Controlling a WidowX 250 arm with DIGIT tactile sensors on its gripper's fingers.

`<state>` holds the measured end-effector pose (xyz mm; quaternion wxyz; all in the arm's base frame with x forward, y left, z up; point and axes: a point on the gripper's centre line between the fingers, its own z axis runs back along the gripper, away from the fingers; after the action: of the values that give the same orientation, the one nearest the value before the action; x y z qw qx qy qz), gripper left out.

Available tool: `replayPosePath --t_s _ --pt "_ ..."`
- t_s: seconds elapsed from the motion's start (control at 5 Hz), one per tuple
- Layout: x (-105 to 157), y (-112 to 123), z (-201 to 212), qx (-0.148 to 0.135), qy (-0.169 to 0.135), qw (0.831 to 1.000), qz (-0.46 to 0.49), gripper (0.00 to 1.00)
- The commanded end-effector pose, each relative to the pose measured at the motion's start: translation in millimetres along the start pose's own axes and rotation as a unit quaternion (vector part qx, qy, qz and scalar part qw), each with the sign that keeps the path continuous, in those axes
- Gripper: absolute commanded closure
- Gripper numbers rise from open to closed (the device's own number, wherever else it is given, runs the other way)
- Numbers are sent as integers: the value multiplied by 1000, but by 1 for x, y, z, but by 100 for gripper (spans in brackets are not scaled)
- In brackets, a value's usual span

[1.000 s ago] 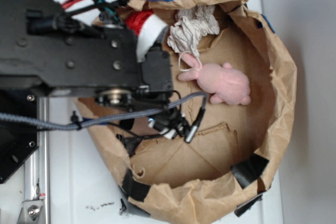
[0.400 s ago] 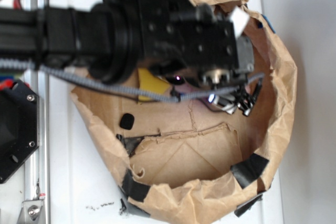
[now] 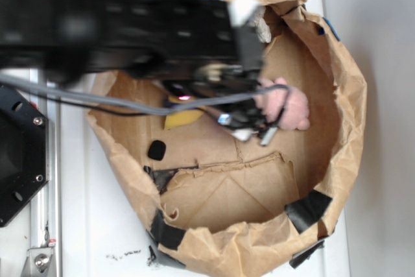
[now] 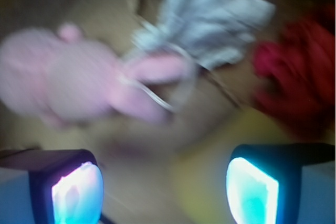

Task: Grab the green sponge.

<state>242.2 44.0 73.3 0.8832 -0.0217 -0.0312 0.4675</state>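
The green sponge [image 3: 184,119] shows as a yellow foam piece on the floor of the brown paper bag [image 3: 343,95], partly under my black arm [image 3: 130,30]. In the wrist view it is a blurred yellow patch [image 4: 210,182] low down, closer to the right finger. My gripper [image 4: 165,192] is open above the bag floor, its two glowing pads wide apart with nothing between them. In the exterior view the fingers show below the arm and hang just right of the sponge.
A pink plush bunny [image 3: 288,105] [image 4: 68,80] lies right of the sponge. A white rag [image 4: 210,14] and a red wad [image 4: 296,72] lie beyond it. A small black piece [image 3: 156,150] sits on the bag floor. The bag's rolled walls ring everything.
The arm swung right over the bunny, then came back left. The bunny is uncovered again and the wrist now hangs just right of the sponge.
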Motion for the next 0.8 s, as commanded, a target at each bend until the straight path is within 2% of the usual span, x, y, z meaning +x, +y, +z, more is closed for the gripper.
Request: replayPosePath --t_s 0.0,0.2,0.4,0.6 --pt "6 28 21 -17 -8 1000 -1 0" --pt "13 25 17 -13 -11 1000 -2 0" --pt "13 28 5 -7 -27 1000 2 0" --pt "13 23 -13 -30 -29 999 15 0"
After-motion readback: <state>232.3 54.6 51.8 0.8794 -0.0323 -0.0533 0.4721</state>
